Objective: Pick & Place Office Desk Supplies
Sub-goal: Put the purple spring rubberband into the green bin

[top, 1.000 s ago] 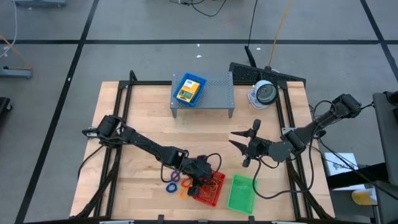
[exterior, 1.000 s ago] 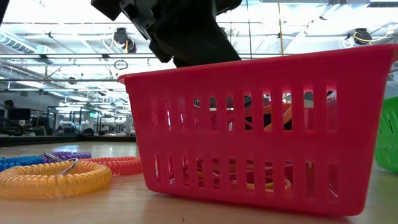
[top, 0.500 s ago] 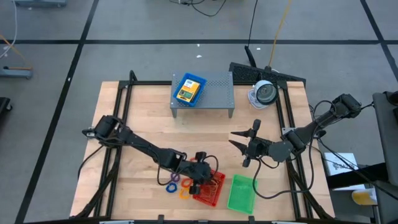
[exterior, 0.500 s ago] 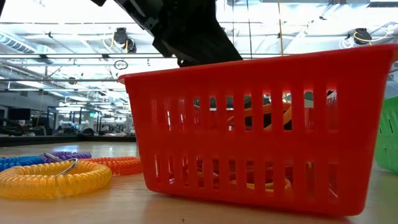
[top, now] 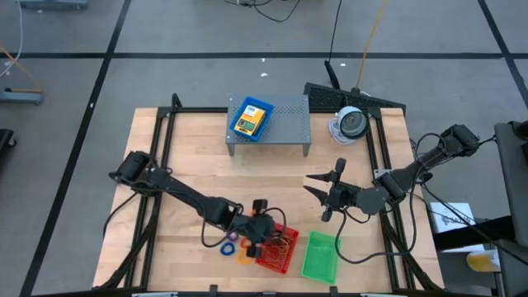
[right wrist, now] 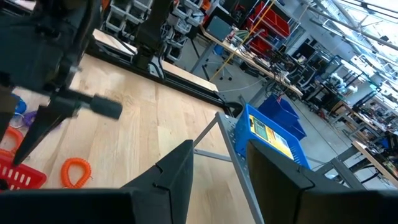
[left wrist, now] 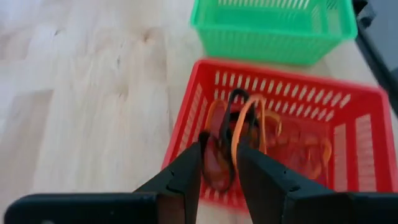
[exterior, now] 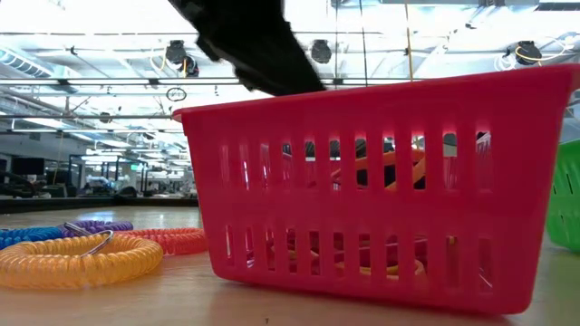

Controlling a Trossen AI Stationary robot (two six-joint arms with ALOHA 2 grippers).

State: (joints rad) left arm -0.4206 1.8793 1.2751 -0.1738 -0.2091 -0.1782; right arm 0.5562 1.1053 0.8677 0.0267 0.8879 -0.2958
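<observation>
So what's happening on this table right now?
The left gripper hangs over the near edge of the red tray, which already holds orange coil rings; its fingers are slightly parted with an orange coil ring between them. More coil rings lie on the wood beside that tray. The green tray sits next to it. The right gripper waits open mid-table.

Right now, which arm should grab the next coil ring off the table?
Left. Its end effector hangs at the red tray, beside the loose coil rings. The right end effector waits farther off.
</observation>
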